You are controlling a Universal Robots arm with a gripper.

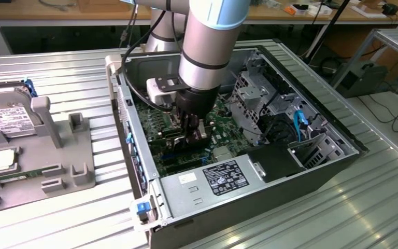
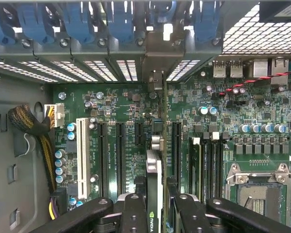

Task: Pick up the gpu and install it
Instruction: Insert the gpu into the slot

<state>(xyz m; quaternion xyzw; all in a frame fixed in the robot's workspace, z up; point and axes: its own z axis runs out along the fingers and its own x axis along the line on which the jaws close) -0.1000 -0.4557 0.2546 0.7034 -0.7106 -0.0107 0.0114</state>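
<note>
Clamped on the gpu (image 2: 155, 194), my gripper (image 1: 193, 136) sits deep inside the open computer case (image 1: 310, 171), over the green motherboard (image 2: 126, 104). Through the wrist camera I see the card edge-on between the black fingers (image 2: 134, 213), standing upright above the expansion slots (image 2: 120, 150), its metal bracket end toward the case's slotted rear wall. Working from the exterior view's left: a grey fixture tray (image 1: 54, 150) on the table holds a silver hard drive (image 1: 9, 118) and a small square chip (image 1: 0, 160); then comes the case with the arm (image 1: 209, 46) reaching down into it, the power supply (image 1: 213, 181) at its near end.
</note>
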